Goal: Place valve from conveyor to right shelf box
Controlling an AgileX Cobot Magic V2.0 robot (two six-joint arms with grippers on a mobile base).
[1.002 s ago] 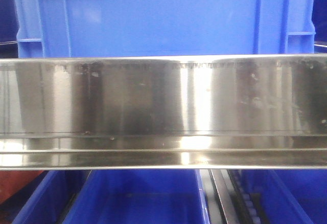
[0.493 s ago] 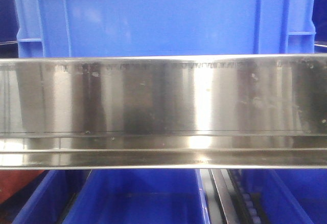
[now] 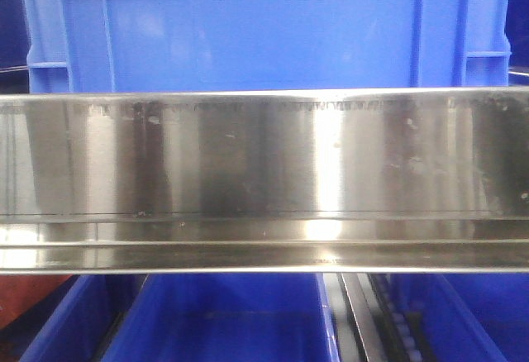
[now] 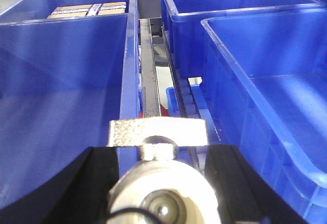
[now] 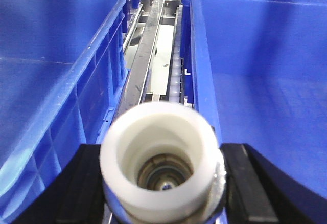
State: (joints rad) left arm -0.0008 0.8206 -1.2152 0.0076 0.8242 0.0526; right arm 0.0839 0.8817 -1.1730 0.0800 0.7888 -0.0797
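At shelf point(image 3: 264, 164) level, we are mid-carry. Left gripper point(image 4: 158, 183) pinches left valve point(image 4: 159, 201); right gripper point(image 5: 162, 173) pinches right valve point(image 5: 161, 142). Next, we judge: shift right gripper over box point(image 5: 265, 55) at 3 o'clock, lower inside, release.

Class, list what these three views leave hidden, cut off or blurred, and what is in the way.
Front view: the shelf rail hides the blue box's lower part; no arm shows.
Left wrist view: the bottom edge cuts off the valve; far end unseen.
Right wrist view: the white cap of the second valve hides its body.
Conveyor: partly hidden by the blue boxes.
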